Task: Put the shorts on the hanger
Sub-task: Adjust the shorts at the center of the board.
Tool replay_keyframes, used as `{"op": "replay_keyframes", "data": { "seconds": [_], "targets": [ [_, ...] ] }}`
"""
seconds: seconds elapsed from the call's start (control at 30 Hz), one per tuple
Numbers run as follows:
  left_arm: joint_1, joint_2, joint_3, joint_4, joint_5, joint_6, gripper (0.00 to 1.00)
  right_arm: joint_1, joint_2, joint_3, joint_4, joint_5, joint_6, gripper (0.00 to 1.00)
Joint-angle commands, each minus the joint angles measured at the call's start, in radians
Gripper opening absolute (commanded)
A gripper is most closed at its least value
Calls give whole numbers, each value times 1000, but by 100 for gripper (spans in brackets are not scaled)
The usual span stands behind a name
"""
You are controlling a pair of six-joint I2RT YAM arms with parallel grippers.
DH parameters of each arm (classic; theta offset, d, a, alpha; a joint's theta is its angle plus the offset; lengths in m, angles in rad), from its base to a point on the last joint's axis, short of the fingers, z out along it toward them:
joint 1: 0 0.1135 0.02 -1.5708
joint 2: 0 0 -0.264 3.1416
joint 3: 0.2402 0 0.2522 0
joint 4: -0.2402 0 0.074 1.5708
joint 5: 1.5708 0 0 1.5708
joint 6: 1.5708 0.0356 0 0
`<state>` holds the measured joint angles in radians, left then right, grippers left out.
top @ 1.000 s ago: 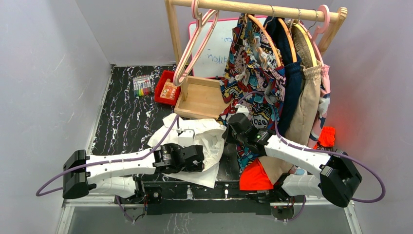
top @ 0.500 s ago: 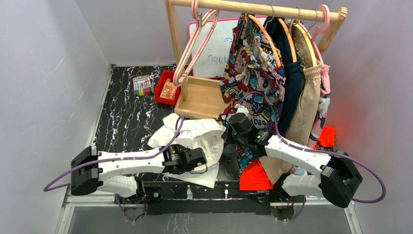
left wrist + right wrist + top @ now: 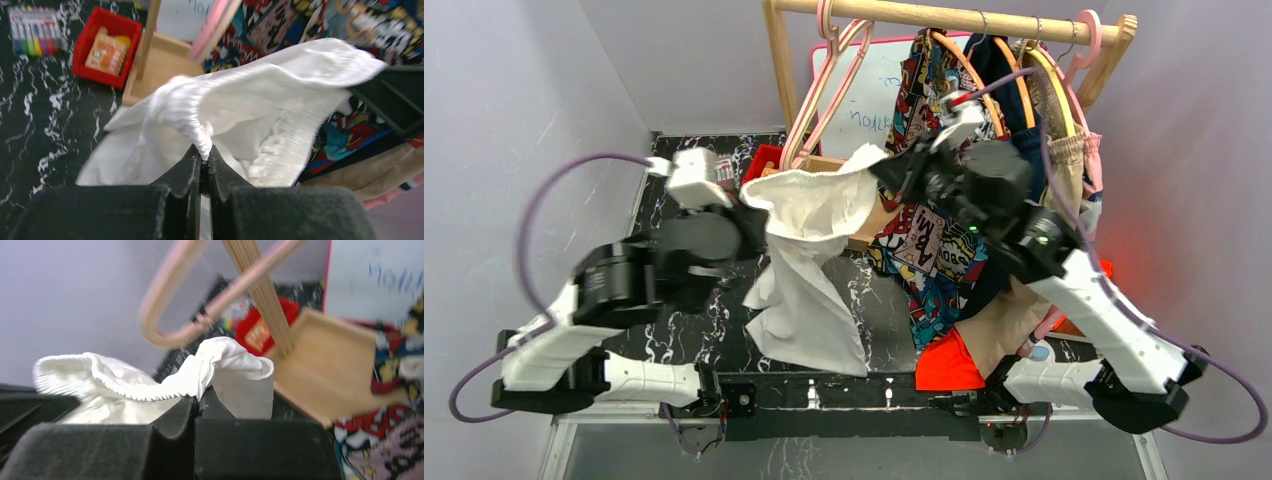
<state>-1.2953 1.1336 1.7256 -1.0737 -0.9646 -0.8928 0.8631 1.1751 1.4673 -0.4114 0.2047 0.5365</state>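
Over the table's left half, left gripper: jaws pinched together on the gathered elastic edge of the shorts, at the waistband's left end.
Shorts: held up off the table between the two arms, waistband spanning from one pinch to the other, with the legs hanging loose below it towards the black marbled table.
Waist opening: it looks partly spread in the left wrist view. How wide it gapes I cannot tell.
Hanger: hooked on the wooden rail, just behind and above the waistband. Its rounded lower corner shows close over the cloth in the right wrist view, apart from it.
Right gripper: clamped shut on the waistband's right end, close by the rack's upright post.
Comic-print garment: hanging just right of the shorts, near the right arm.
Step in hand, as I judge it: bringing the stretched waist to the hanger.
Doing it well:
- Draw the two pinches apart only until the elastic opens.
- Feed one hanger corner into the opening first, then walk the other end over.
- Hold both grips firm during the carry.
Risk: the cloth catching on the post, or the hanger swinging away when nudged.
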Motion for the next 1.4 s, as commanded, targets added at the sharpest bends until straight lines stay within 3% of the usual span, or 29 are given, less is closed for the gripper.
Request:
{"op": "replay_keyframes", "data": {
  "seconds": [0.0, 0.2, 0.37, 0.43, 0.5, 0.63, 0.73, 0.83, 0.9, 1.07, 1.2, 1.37],
  "targets": [
    [-1, -106, 25, 49, -142, 284, 0, -4, -61, 102, -24, -29, -72, 0],
    [-1, -259, -106, 90, -198, 300, 0, -5, -170, -114, 5, 35, -56, 0],
    [-2, -279, -100, 121, -250, 388, 0, -4, -193, -154, -19, 56, -57, 0],
    [-2, -269, -88, 211, -268, 510, 0, -5, -179, -120, -26, 56, -71, 0],
    [-3, -243, -69, 399, -286, 730, 0, -4, -145, -48, -40, 52, -97, 0],
    [-3, -114, 85, 745, -273, 1137, 0, -4, -20, 255, -102, 44, -164, 0],
    [-3, 41, 303, 827, -231, 1345, 0, -4, 68, 522, -137, 14, -208, 0],
    [-2, 111, 333, 987, -244, 1557, 0, -4, 76, 566, -124, 22, -231, 0],
    [-3, 86, 262, 968, -252, 1530, 0, -4, 34, 465, -95, 35, -233, 0],
    [-3, -150, -89, 838, -238, 1195, 0, -4, -104, 82, 6, 82, -217, 0],
    [-3, -240, -243, 641, -203, 929, 0, -5, -155, -55, 38, 80, -241, 0],
    [-4, -232, -381, 528, -194, 826, 0, -4, -178, -150, 57, 106, -262, 0]
  ]
}}
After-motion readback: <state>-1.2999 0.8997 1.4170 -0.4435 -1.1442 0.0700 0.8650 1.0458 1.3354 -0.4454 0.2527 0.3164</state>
